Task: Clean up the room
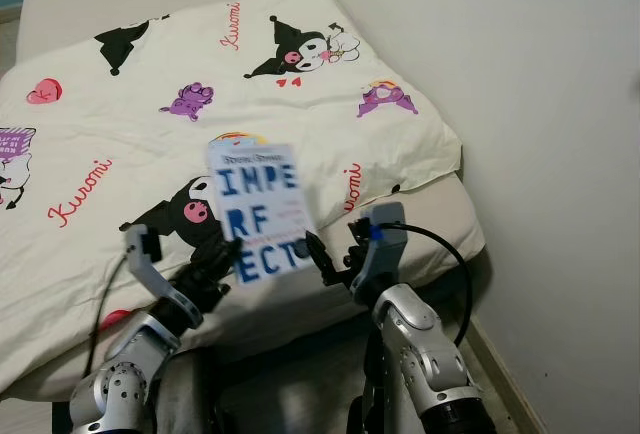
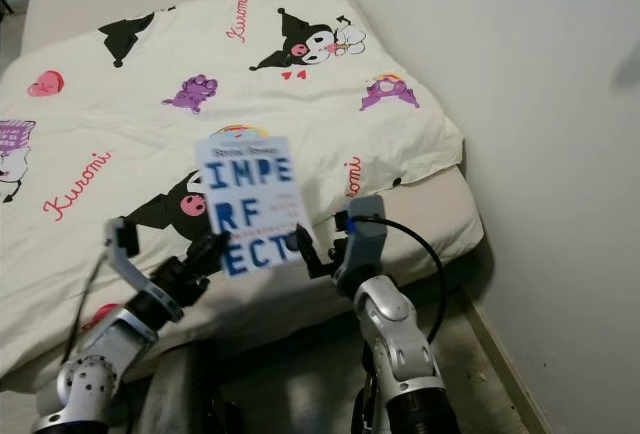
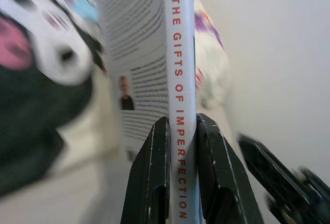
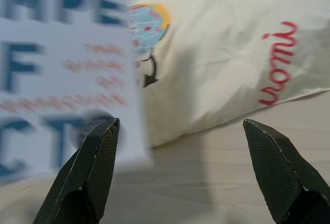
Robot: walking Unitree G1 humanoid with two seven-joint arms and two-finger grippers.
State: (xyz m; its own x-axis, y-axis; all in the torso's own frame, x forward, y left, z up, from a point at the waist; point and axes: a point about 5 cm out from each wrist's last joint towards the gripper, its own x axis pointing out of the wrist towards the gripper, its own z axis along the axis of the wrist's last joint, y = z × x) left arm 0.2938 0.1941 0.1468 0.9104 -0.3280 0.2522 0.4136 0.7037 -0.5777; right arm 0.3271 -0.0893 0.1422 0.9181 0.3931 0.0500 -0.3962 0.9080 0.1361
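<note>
1. Held upright above the near edge of the bed [image 1: 455,216]: a white book [image 1: 257,212] with large blue letters on its cover, tilted slightly, cover facing the head camera.
2. Clamped on the book's lower left edge: left gripper [image 1: 228,257], its two black fingers [image 3: 152,177] pressed on either side of the spine, which reads "THE GIFTS OF IMPERFECTION" in red.
3. Just beside the book's lower right corner: right gripper [image 1: 325,259], fingers [image 4: 95,164] spread wide apart, nothing between them; book cover blurred close to one finger in the right wrist view.
4. Spread over the bed behind the book: cream duvet [image 1: 130,134] printed with black and purple cartoon figures and red script.
5. To the right of the bed: plain white wall [image 1: 540,104], with a strip of floor [image 1: 500,374] below it.
</note>
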